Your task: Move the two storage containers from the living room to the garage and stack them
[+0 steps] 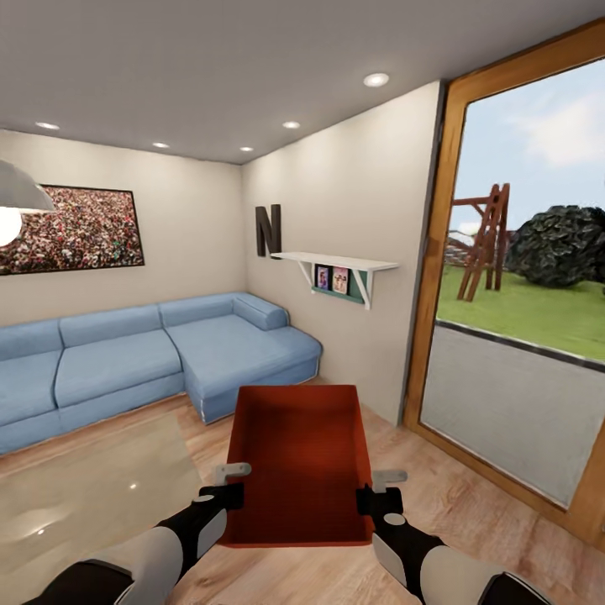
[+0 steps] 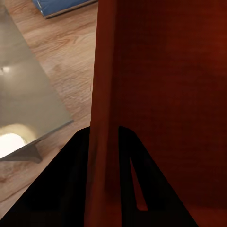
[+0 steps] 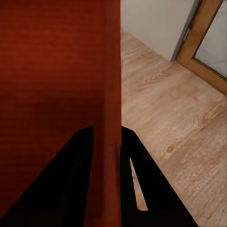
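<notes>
An orange-red open-top storage container (image 1: 301, 458) hangs in front of me above the light wood plank floor. My left gripper (image 1: 233, 489) is shut on its left wall near the front corner. On the opposite side my right gripper (image 1: 370, 496) is shut on the right wall. In the left wrist view the container wall (image 2: 105, 94) runs between the two dark fingers (image 2: 71, 179). The right wrist view shows the same clamp, with the wall (image 3: 109, 85) between its fingers (image 3: 137, 184). The container looks empty.
A blue L-shaped sofa (image 1: 143, 353) lines the far wall and right corner. A glass-topped low table (image 1: 84, 496) lies at my lower left. A wood-framed glass door (image 1: 521, 294) fills the right side. A white wall shelf (image 1: 336, 265) sticks out above the sofa's end.
</notes>
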You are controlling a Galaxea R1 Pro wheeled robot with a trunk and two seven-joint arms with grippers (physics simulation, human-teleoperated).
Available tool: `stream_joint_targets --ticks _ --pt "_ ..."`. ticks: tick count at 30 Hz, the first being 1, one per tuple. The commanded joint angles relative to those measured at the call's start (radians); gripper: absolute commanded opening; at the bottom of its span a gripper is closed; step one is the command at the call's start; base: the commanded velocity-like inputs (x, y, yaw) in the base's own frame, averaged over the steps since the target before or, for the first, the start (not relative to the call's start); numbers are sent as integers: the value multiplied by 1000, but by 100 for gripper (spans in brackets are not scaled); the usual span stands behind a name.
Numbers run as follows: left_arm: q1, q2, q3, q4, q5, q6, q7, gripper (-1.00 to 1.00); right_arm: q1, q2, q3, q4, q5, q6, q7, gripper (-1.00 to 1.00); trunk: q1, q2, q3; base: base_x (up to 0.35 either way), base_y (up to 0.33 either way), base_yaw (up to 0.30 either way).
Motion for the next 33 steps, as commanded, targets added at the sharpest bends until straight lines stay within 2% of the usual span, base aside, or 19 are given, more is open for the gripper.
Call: stream_joint_targets --ticks 1,16,33 --pt "-2 1 64 -2 -2 -19 82 -100 0 0 22 0 -13 2 5 -100 0 -1 -2 0 0 273" --pt "-2 1 64 -2 -2 -19 82 -100 0 0 22 0 -14 1 9 -100 0 -1 -2 0 0 36" --pt "-2 1 64 -2 -2 -19 82 -100 0 0 22 0 -13 -1 9 -100 0 -1 -2 0 0 262"
